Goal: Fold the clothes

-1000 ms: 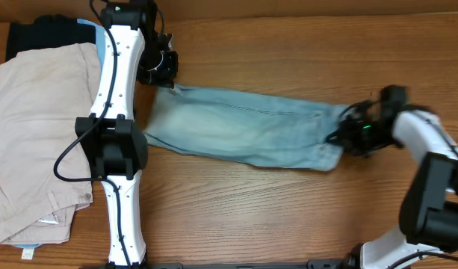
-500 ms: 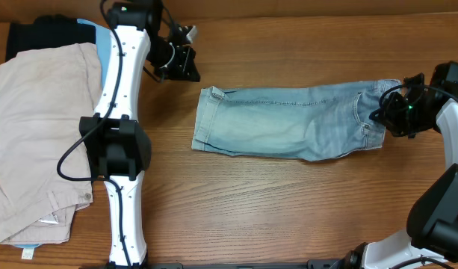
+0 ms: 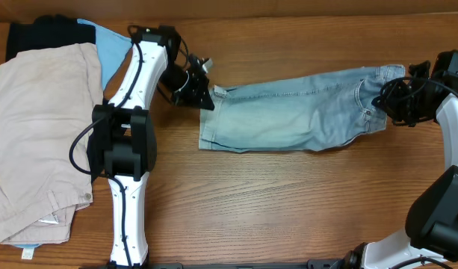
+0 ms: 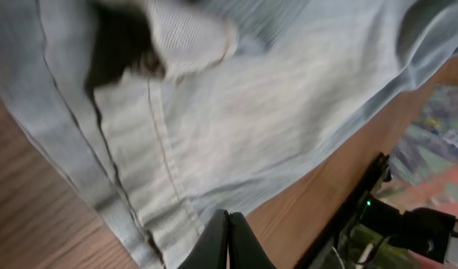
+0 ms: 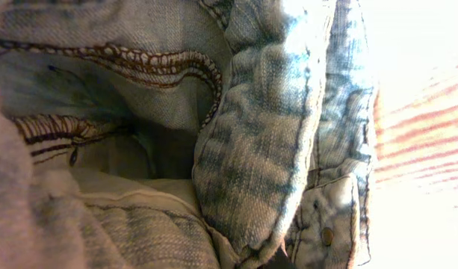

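Note:
The light blue denim shorts (image 3: 288, 116) lie stretched across the table's middle, cuffs to the left and waistband to the right. My left gripper (image 3: 205, 96) is at the top corner of the cuff end. In the left wrist view its jaws (image 4: 229, 222) are shut, tips over the denim (image 4: 214, 112) near its edge, with no cloth seen between them. My right gripper (image 3: 389, 101) is shut on the waistband end at the far right. The right wrist view is filled with bunched denim (image 5: 266, 134), which hides the jaws (image 5: 270, 258).
Large beige trousers (image 3: 38, 134) lie at the left, over a black garment (image 3: 34, 33) and a light blue cloth (image 3: 109, 37) at the back left. Bare wooden table (image 3: 288, 209) runs in front of the shorts.
My left gripper has moved down and right from off the cloth to the cuff corner. The waistband end has risen toward the back, so the shorts now lie slanted.

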Robot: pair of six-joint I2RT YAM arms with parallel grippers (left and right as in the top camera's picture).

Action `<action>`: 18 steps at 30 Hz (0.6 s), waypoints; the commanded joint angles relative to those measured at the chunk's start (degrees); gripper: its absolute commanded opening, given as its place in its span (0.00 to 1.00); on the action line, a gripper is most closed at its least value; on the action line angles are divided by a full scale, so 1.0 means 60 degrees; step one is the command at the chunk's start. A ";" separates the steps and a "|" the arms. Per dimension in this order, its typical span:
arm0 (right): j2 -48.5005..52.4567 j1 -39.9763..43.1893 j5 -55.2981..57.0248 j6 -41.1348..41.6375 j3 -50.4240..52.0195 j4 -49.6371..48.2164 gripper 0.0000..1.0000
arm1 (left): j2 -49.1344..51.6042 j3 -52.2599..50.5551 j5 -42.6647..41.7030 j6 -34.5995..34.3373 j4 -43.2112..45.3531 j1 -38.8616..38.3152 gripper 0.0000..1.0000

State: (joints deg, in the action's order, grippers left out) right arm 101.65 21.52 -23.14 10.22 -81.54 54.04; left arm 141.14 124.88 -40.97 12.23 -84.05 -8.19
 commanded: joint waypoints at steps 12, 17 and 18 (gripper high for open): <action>-0.0098 -0.1035 -0.0040 0.0816 -0.0368 -0.0299 0.04 | 0.0146 -0.1869 0.0696 -0.2422 0.2197 -0.0040 0.04; -0.0109 -0.1166 -0.0040 0.0845 -0.0375 -0.0244 0.04 | 0.0146 -0.2182 0.2415 -0.3566 0.2641 -0.0168 0.04; -0.0113 -0.1180 -0.0036 0.0841 -0.0419 -0.0160 0.04 | 0.0146 -0.2208 0.2626 -0.3676 0.2663 -0.0189 0.04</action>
State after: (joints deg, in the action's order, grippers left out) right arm 101.65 15.18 -22.35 14.28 -81.65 52.66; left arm 141.14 113.19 -34.72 -3.73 -68.73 -8.49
